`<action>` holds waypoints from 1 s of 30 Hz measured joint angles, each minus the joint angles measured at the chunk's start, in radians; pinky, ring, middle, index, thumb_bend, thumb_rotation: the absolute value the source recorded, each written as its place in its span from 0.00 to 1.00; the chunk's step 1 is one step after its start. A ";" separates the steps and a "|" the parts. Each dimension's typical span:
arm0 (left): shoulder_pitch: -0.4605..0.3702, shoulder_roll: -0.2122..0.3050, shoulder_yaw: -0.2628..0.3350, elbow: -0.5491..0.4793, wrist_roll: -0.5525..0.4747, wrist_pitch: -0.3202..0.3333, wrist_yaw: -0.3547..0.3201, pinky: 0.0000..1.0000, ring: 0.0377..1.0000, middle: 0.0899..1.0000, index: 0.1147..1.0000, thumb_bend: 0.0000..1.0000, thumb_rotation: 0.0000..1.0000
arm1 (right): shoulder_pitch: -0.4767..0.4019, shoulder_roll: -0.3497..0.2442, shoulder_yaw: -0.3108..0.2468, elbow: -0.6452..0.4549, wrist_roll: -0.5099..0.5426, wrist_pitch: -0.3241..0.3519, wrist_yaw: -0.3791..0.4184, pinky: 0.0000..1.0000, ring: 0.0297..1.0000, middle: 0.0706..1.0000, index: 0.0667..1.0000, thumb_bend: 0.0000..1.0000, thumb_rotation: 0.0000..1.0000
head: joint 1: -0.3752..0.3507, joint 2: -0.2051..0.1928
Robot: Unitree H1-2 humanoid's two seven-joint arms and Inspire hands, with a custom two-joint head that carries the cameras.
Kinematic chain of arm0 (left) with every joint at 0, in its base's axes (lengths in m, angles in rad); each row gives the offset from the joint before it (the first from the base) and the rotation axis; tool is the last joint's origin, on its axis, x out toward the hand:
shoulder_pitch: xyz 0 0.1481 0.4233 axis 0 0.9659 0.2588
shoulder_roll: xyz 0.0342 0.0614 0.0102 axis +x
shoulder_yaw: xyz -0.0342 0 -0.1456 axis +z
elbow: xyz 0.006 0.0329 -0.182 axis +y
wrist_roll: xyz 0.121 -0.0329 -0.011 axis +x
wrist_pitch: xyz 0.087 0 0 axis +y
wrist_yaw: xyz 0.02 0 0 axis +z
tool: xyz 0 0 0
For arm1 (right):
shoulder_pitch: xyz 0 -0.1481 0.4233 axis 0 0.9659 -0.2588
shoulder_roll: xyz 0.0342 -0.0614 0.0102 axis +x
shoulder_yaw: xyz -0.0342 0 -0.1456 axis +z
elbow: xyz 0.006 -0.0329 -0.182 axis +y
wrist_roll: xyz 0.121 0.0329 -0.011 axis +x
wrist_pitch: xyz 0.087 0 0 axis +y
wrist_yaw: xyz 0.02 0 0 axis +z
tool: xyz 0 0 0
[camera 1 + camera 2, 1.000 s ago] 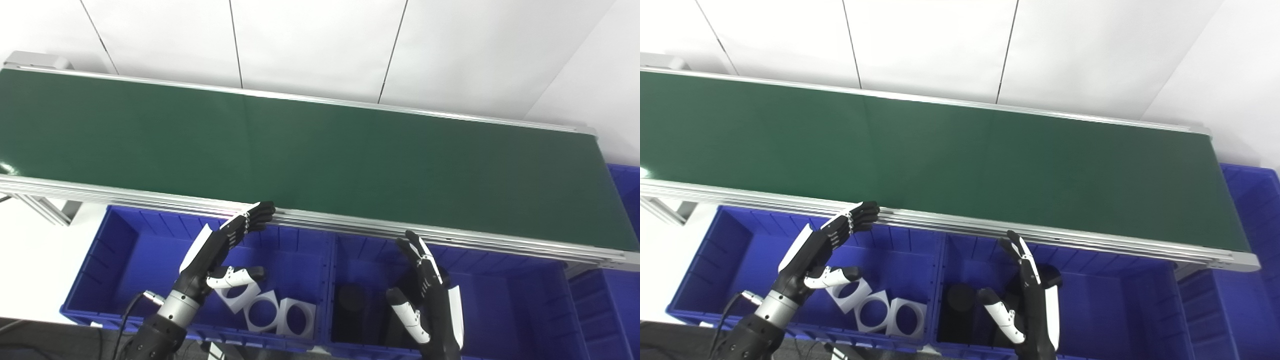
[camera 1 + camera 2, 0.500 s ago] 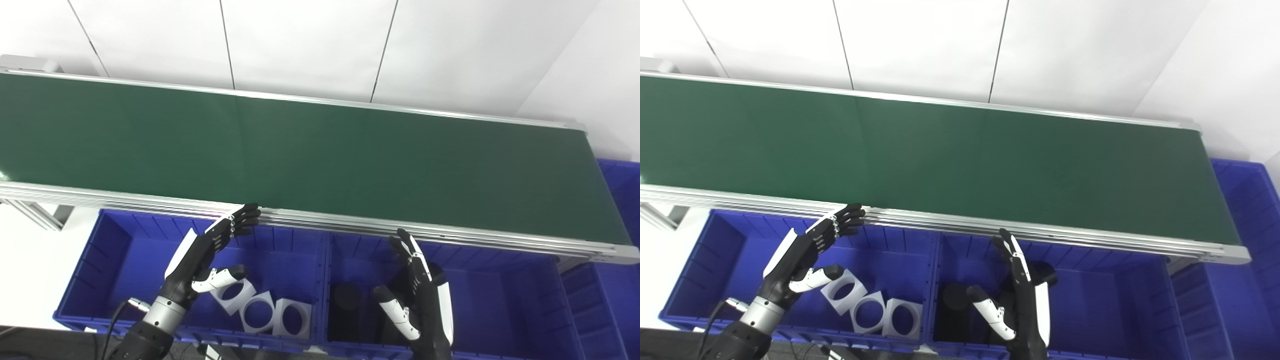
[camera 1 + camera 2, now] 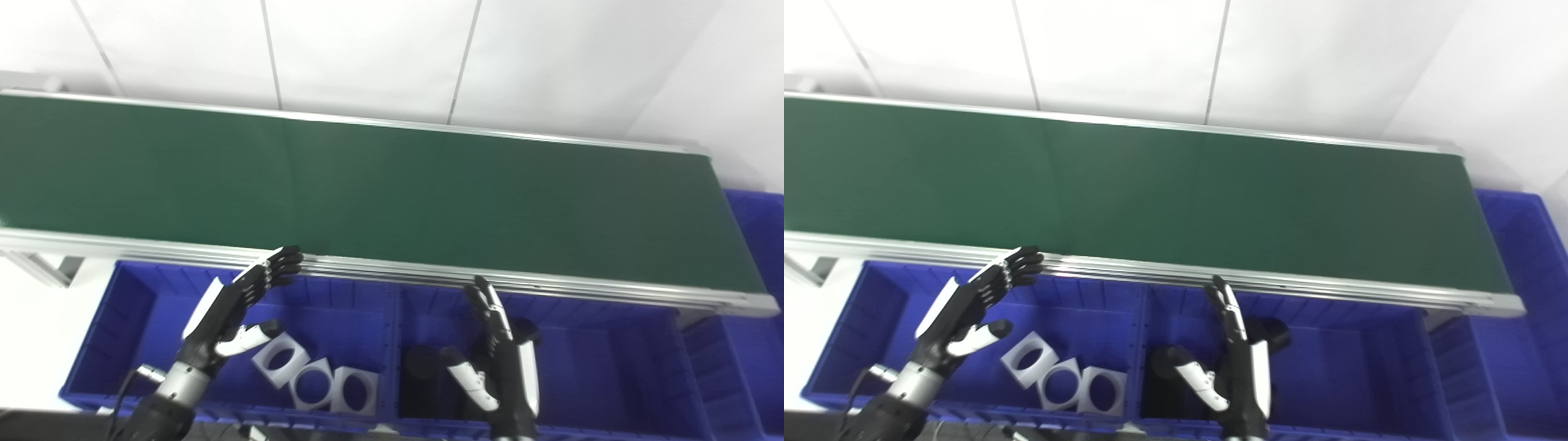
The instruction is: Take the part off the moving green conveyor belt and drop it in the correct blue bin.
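Note:
The green conveyor belt point(image 3: 392, 184) runs across the view, and I see no part on it. My left hand point(image 3: 236, 300) is open and empty above the left blue bin point(image 3: 147, 331), its fingertips at the belt's near rail. My right hand point(image 3: 502, 361) is also open and empty, raised over the middle blue bin point(image 3: 612, 367). Three white square parts with round holes point(image 3: 315, 383) lie in the left bin. Black cylinders point(image 3: 419, 367) stand in the middle bin, partly hidden behind the right hand.
A silver rail point(image 3: 551, 285) edges the belt just above the bins. Another blue bin point(image 3: 1519, 245) sits at the belt's right end. A white panelled wall point(image 3: 367, 55) rises behind the belt.
The whole picture has shifted, so the camera moved. Both hands stay open over their bins in about the same poses. The belt has no part on it throughout.

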 measured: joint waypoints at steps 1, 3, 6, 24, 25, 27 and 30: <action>0.000 -0.002 0.002 0.000 0.000 0.000 -0.001 0.79 0.82 0.84 0.84 0.84 0.72 | 0.000 0.000 0.000 0.001 -0.003 0.000 0.000 0.91 0.89 0.87 0.94 0.79 0.77 | 0.000 0.000; 0.000 -0.005 0.007 0.000 0.000 0.000 -0.010 0.79 0.82 0.84 0.84 0.84 0.71 | 0.000 0.000 0.000 0.003 -0.007 0.000 0.000 0.91 0.89 0.87 0.93 0.80 0.77 | -0.050 -0.006; 0.000 -0.008 0.018 0.000 -0.007 0.000 -0.027 0.78 0.81 0.84 0.84 0.83 0.71 | 0.000 0.004 0.000 0.003 -0.007 0.000 0.000 0.91 0.89 0.87 0.94 0.82 0.78 | -0.074 -0.012; 0.001 -0.037 0.067 0.021 -0.022 0.000 -0.064 0.78 0.80 0.82 0.82 0.86 0.72 | -0.011 0.010 0.017 0.029 -0.019 0.000 -0.015 0.91 0.89 0.88 0.95 0.82 0.79 | -0.086 -0.023; 0.001 -0.039 0.069 0.021 -0.021 0.000 -0.064 0.78 0.80 0.82 0.82 0.86 0.72 | -0.010 0.010 0.016 0.029 -0.018 0.000 -0.015 0.91 0.89 0.88 0.95 0.81 0.79 | -0.086 -0.023; 0.001 -0.040 0.068 0.021 -0.021 0.000 -0.066 0.78 0.81 0.82 0.82 0.86 0.72 | -0.009 0.010 0.016 0.029 -0.018 0.000 -0.015 0.93 0.89 0.88 0.95 0.81 0.79 | -0.045 -0.015; 0.001 -0.040 0.067 0.021 -0.021 0.000 -0.075 0.79 0.81 0.82 0.83 0.85 0.72 | -0.006 0.009 0.015 0.026 -0.012 0.000 -0.013 0.93 0.90 0.88 0.95 0.81 0.79 | -0.041 -0.015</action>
